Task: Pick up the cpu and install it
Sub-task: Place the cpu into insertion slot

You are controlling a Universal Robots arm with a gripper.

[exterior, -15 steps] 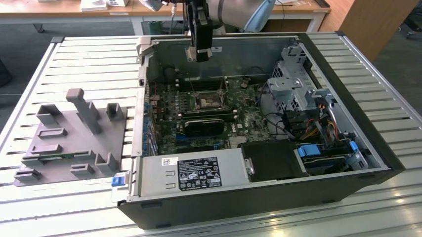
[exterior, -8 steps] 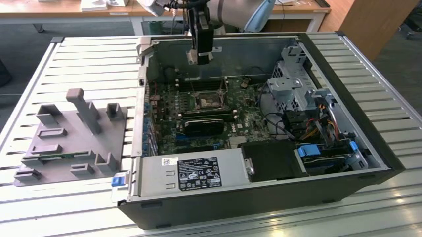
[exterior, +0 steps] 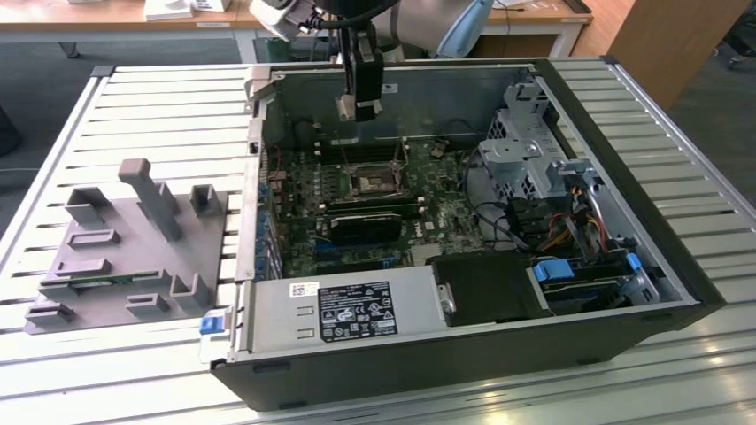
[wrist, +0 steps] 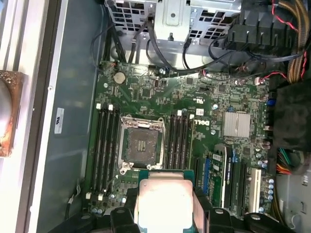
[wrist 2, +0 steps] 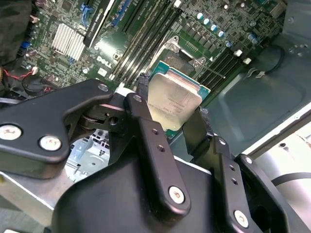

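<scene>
**Cpu held in the gripper above the bare socket**

We see the gripper (exterior: 359,108) hanging inside the open computer case (exterior: 697,292), above the green motherboard (wrist: 214,97). In the second wrist view its two black fingers (wrist 2: 146,121) are clamped on opposite edges of the cpu (wrist 2: 172,99), whose silver top shows between them. The chip is lifted clear of the board. In the first wrist view the socket (wrist: 141,145) lies uncovered between the memory slots, near the chip but apart from it. The grey fixture (exterior: 130,248) sits on the slatted table (exterior: 119,372) at the exterior view's left, right beside the case
</scene>
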